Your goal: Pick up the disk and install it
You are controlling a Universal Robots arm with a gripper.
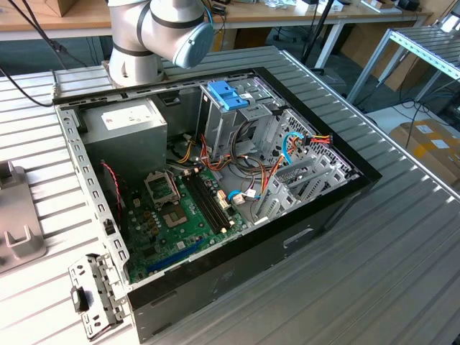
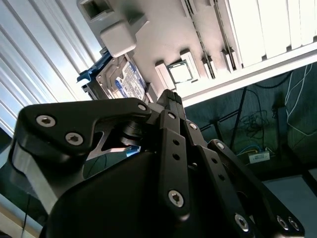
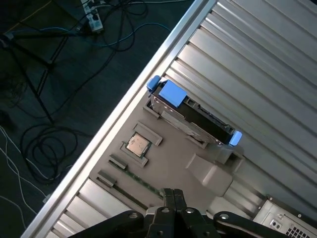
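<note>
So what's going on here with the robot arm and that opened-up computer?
A robot arm is working on putting a disk into the open computer case on the table. Right now the disk, in its blue carrier, sits on a grey parts tray near a processor chip and has not been picked up. In the first wrist view the gripper hangs above the tray, shut and empty, apart from the disk.

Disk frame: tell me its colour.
The frame is bright blue; the first wrist view shows it best.
</note>
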